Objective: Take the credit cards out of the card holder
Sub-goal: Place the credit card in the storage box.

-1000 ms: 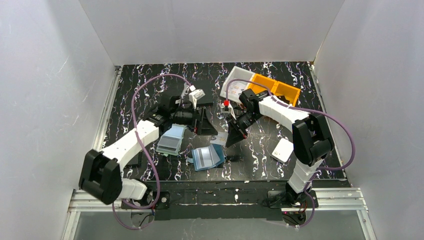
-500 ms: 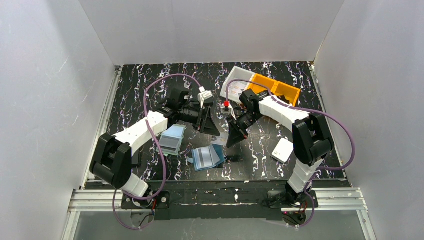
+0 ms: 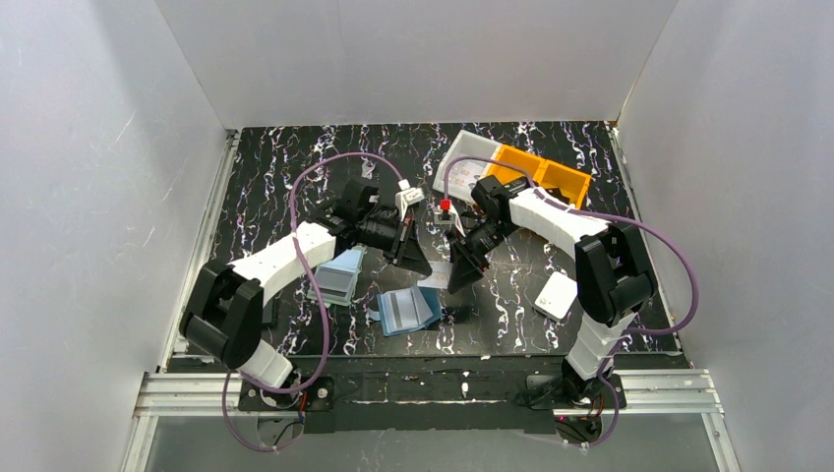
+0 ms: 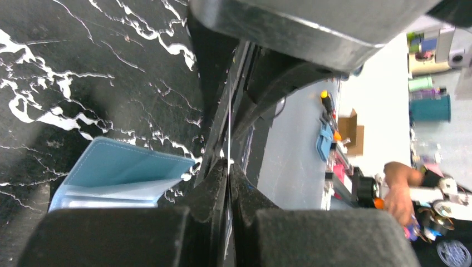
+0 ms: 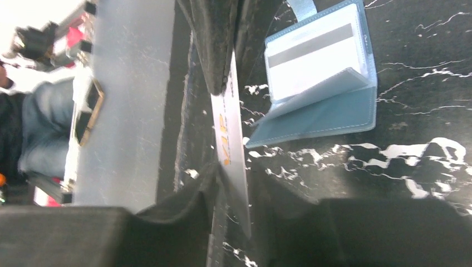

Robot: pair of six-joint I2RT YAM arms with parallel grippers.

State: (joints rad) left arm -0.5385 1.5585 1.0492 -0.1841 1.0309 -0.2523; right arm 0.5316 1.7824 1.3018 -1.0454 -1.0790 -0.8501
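While the left jaws clench the credit card point(image 5: 229, 139) edge-on, the right jaws stand slightly parted around it.

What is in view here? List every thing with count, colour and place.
card holder: one, blue, lying open, near centre
held credit card: one, pale, edge-on between the claws
other card holder or holders: count unclear, pale green-blue, left of the blue holder
white box: one, white, right side
orange bin: one, orange, far right
white tray: one, white, beside the bin
table: one, black marbled
left claw: shut on the held credit card
right claw: at that card, grip unclear
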